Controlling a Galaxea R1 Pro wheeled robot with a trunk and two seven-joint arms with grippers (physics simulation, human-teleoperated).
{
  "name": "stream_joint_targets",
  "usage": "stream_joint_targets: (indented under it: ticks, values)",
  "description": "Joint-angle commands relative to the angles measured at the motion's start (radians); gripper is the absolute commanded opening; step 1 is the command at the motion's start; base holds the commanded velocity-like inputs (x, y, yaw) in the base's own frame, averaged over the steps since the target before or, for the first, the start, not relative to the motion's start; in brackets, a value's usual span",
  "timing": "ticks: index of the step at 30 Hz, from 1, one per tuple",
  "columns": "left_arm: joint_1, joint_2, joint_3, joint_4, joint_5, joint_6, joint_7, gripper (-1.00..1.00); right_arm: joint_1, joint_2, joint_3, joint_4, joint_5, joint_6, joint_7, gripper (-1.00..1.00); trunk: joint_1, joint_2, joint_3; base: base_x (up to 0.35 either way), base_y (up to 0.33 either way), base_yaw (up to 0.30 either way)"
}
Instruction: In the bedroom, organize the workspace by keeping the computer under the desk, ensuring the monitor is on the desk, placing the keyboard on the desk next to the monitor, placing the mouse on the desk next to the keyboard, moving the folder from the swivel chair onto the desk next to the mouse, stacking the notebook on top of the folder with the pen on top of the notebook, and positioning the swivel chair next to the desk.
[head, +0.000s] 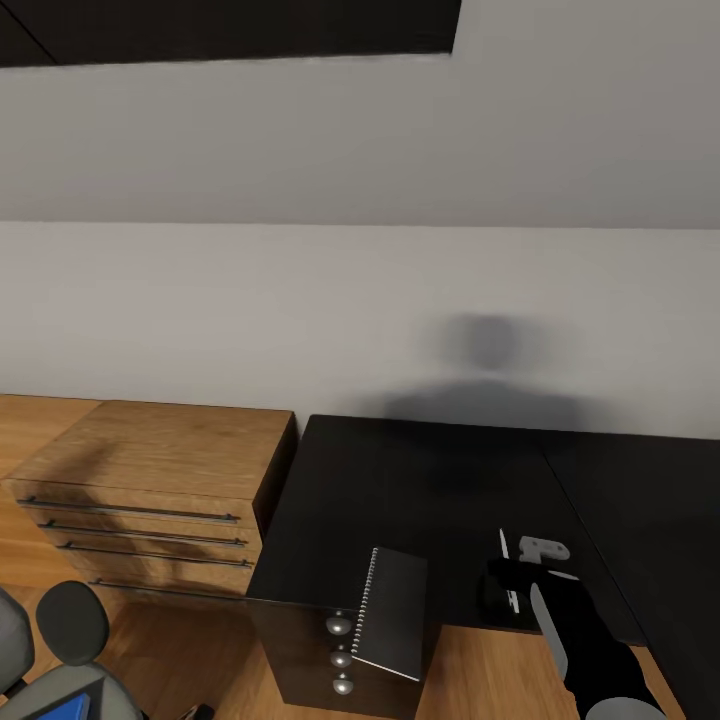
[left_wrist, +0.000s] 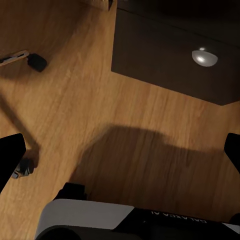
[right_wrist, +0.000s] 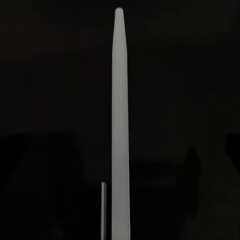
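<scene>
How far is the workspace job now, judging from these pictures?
Early stage. The notebook lies on the desk, overhanging its front edge, with no folder under it. The right gripper is at the pen above the desk; whether it grips the pen is unclear. A blue corner, probably the folder, sits on the swivel chair. Folder, stacking and chair remain.

I see a glossy black desk (head: 430, 480), a grainy wooden dresser (head: 150, 450), shiny metal knobs (head: 339, 625), and a smooth pale pen (right_wrist: 120, 125).

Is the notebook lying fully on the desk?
No, in the head view the notebook overhangs the desk front edge, above the drawer knobs.
</scene>
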Motion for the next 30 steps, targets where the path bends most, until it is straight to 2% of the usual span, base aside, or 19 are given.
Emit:
stream_joint_targets:
  ticks: [1, 12, 30]
  values:
    - [-0.001, 0.001, -0.008, 0.0, 0.01, -0.005, 0.008, 1.0, -0.001, 0.0, 0.0, -0.001, 0.004, 0.005, 0.0, 1.0, 0.0, -0.001, -0.001, 0.0, 0.0, 0.0]
    - [-0.001, 0.001, -0.01, 0.0, 0.008, -0.007, 0.008, 1.0, -0.001, 0.0, 0.0, -0.001, 0.004, 0.001, 0.002, 1.0, 0.0, -0.001, -0.001, -0.023, 0.0, 0.0]
    - [0.0, 0.001, -0.01, 0.0, 0.009, -0.007, 0.008, 1.0, -0.001, 0.003, 0.004, 0.0, 0.004, 0.0, 0.001, 1.0, 0.0, -0.001, -0.001, -0.298, 0.015, 0.0]
